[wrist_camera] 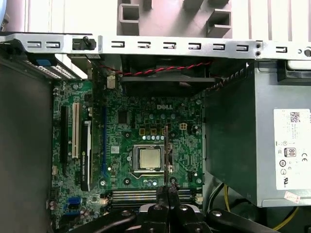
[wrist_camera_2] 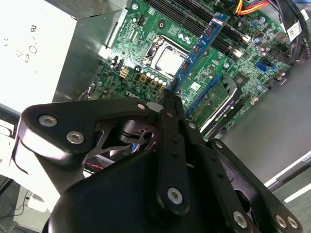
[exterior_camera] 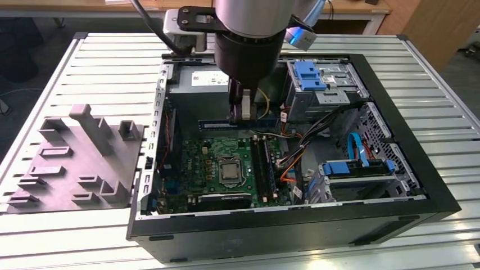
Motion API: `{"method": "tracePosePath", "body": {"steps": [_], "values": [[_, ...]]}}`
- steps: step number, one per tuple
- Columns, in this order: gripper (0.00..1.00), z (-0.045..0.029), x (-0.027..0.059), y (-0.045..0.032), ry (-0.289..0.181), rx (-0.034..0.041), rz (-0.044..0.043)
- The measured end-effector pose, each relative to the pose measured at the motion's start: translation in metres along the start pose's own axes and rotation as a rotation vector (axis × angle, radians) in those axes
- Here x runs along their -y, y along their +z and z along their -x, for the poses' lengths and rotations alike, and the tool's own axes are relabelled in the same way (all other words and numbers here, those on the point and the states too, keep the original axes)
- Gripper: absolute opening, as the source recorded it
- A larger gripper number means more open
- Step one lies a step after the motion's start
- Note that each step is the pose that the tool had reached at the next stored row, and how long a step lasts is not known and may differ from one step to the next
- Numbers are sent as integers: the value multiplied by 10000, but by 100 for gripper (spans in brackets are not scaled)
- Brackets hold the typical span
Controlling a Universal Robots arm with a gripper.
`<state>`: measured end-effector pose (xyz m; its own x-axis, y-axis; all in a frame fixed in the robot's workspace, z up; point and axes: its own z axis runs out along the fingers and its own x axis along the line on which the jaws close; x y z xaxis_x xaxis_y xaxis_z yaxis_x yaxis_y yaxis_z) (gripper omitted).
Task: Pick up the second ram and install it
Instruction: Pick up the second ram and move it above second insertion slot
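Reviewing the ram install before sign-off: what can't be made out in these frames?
- Gripped end of the ram: second wrist view, hidden inside the claw.
- Part of the slots: first wrist view, behind the claw.
- Which slots are filled: exterior view, too small to tell.

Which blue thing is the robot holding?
The long thin blue memory stick, pinched by the gripper over the motherboard; the blue cable and blue drive bracket lie apart in the case.
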<state>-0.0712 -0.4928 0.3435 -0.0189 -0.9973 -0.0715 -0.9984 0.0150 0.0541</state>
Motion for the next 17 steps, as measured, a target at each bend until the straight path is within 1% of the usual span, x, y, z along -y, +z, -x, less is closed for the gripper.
{"method": "tracePosePath", "body": {"steps": [11,15,17], "values": [[12,-7,8,101,0,0,0],[12,-8,40,116,-1,-1,1],[12,-8,42,117,0,-2,1]]}}
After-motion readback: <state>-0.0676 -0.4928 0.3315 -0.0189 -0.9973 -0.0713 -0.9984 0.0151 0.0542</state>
